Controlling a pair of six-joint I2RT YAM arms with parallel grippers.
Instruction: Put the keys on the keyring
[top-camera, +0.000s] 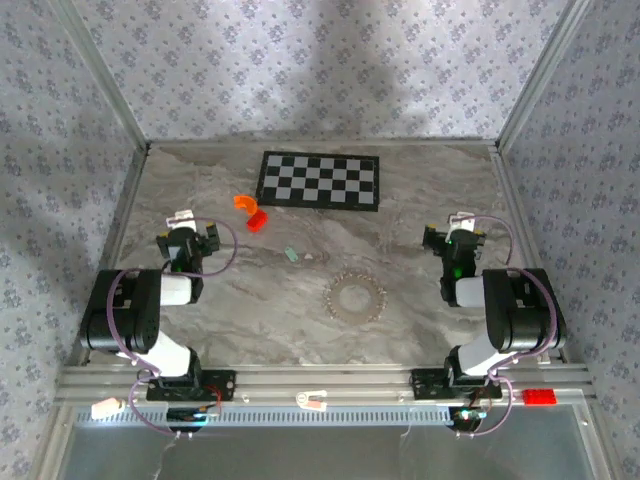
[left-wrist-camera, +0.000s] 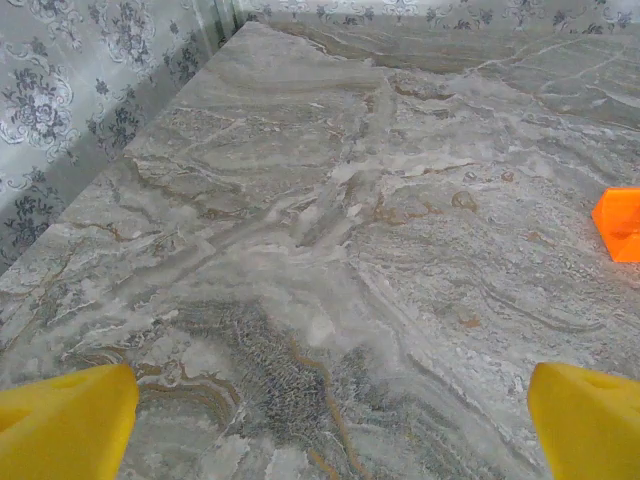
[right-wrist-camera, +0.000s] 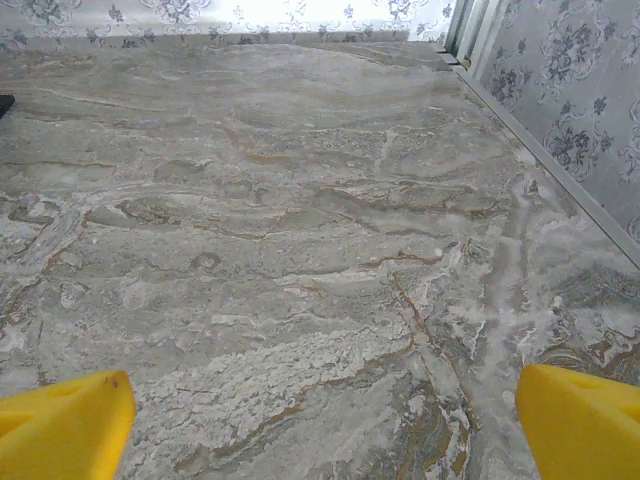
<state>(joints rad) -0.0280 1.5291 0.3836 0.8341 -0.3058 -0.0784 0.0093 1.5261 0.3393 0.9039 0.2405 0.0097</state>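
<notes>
The keyring (top-camera: 354, 296), a thin silvery beaded chain loop, lies flat on the marble table near the middle. The key (top-camera: 291, 254), a tiny pale teal flat piece, rests up and to the left of it, apart from the loop. My left gripper (top-camera: 193, 236) hovers at the left side, open, its yellow fingertips (left-wrist-camera: 65, 425) far apart over bare marble. Over at the table's right, my right gripper (top-camera: 452, 236) stands open too, yellow fingertips (right-wrist-camera: 580, 420) spread wide with nothing between them.
An orange curved piece (top-camera: 245, 203) and a red piece (top-camera: 257, 221) lie behind the key; the orange one's edge (left-wrist-camera: 618, 224) appears in the left wrist view. A black-and-white checkerboard (top-camera: 320, 179) lies at the back. Patterned walls enclose the table.
</notes>
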